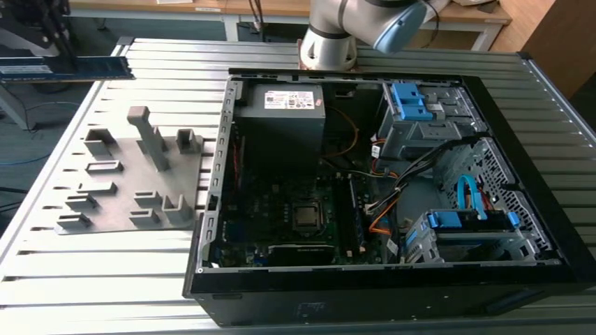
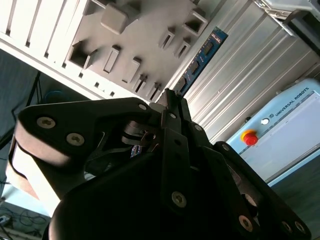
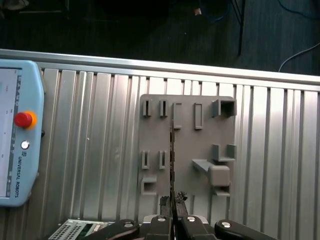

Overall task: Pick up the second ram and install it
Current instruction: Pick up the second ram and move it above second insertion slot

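**Desk:** Report the part and the grip.

**Operator:** The second ram (image 1: 70,68) is in my gripper (image 3: 172,201). The jaws are closed flat on it near the middle, and the rest of the stick projects straight out on both sides of the fingertips. It hangs in the air, touching nothing else. In the first wrist view I see it edge-on, as a thin dark line.

**Desk:** Handling assessment?

**Operator:** I judge it light and stiff, but fragile. It is a bare circuit board with small chips, thin enough to crack if it is twisted or pressed in crooked. The hold should be on the board's flat faces near the middle, as I have it now, leaving the contact edge free.

**Desk:** Containers?

**Operator:** The grey holder tray (image 1: 116,209) lies directly beyond the stick's far end, on the slatted table (image 1: 93,279). Its upright blocks and slots stand open. The computer case (image 1: 373,287) sits on the far side of the tray, well apart from the tool, with its side panel off. Inside it I see a power supply (image 1: 279,118), a processor socket (image 1: 306,216), blue drive cages (image 1: 414,105) and loose cables. I cannot tell whether any memory slot is filled. A teach pendant (image 3: 17,130) rests on the table off to one side of the tool.
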{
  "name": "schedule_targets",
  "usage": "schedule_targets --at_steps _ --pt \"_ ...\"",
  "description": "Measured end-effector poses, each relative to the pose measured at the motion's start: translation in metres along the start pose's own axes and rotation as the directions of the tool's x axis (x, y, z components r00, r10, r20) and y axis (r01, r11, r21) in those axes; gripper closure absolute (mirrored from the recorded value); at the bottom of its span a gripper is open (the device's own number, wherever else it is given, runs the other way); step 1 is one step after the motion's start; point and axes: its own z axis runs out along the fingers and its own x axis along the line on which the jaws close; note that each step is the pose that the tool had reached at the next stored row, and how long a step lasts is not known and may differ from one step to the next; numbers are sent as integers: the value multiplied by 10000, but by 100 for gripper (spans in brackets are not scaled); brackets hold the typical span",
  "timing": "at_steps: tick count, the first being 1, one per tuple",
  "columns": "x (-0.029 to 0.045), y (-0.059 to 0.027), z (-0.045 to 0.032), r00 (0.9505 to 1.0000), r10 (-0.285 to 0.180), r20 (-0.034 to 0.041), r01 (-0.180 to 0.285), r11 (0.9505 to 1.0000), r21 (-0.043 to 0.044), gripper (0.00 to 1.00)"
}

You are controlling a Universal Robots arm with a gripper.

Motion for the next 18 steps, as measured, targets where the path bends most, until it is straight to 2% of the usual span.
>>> schedule_targets --at_steps 9,18 --pt "16 -251 -13 10000 0 1 0 10000 0 86" --pt "29 -462 -24 10000 0 0 0 10000 0 86"
